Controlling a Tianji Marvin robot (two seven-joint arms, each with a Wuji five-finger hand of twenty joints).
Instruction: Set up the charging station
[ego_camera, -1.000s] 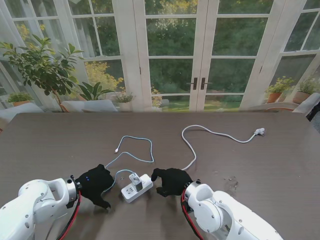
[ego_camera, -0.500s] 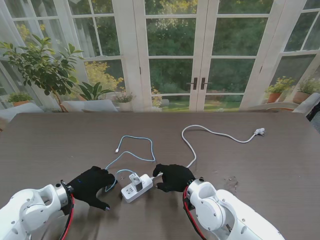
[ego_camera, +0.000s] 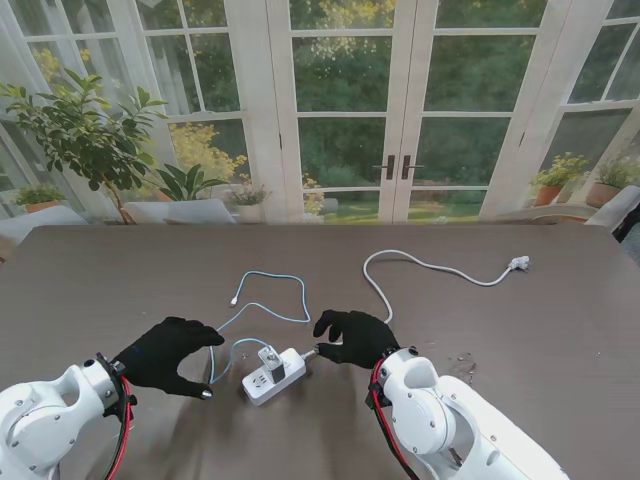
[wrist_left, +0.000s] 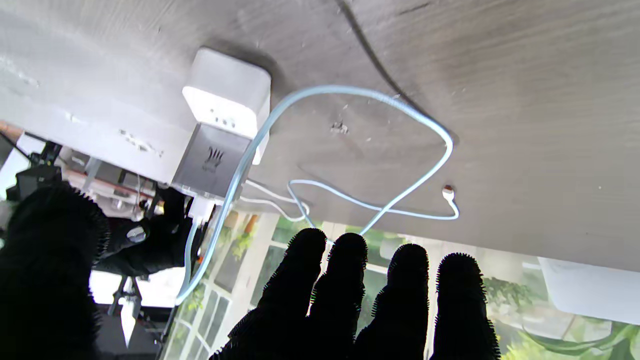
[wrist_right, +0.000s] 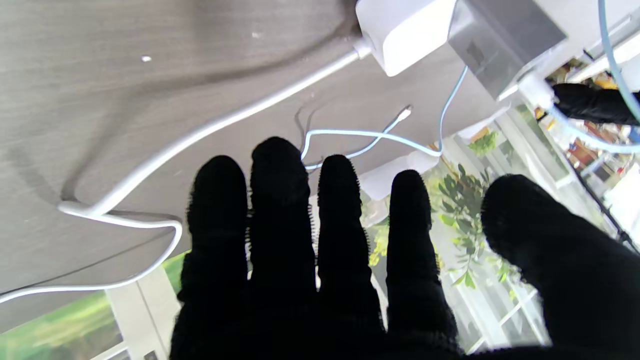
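Right hand: fingers extended side by side with the thumb set apart, grasping nothing; in the stand view the thumb tip sat just beside the end of the power strip where its white cord leaves, and contact could not be told. Left hand: fingers likewise spread and empty, curved by a loop of the blue cable, near the strip's other side but apart from it. The strip lay near the table's near edge, about midway along it, between the two hands. A grey charger brick stood plugged into it, and a pale blue cable ran from the brick in loose loops toward the middle of the table, its free connector lying unattached. The white cord snaked toward the far right corner, ending in a plug that rested on the table well apart from both hands. Judgement: the brick-to-strip step looked done, and with both hands released the work appeared to sit between steps. What likely remained was dressing the blue cable or dealing with the far plug. The next move would call for a fine pinch on thin cable or a small connector, or else a long reach by the right arm; no device to charge was visible.
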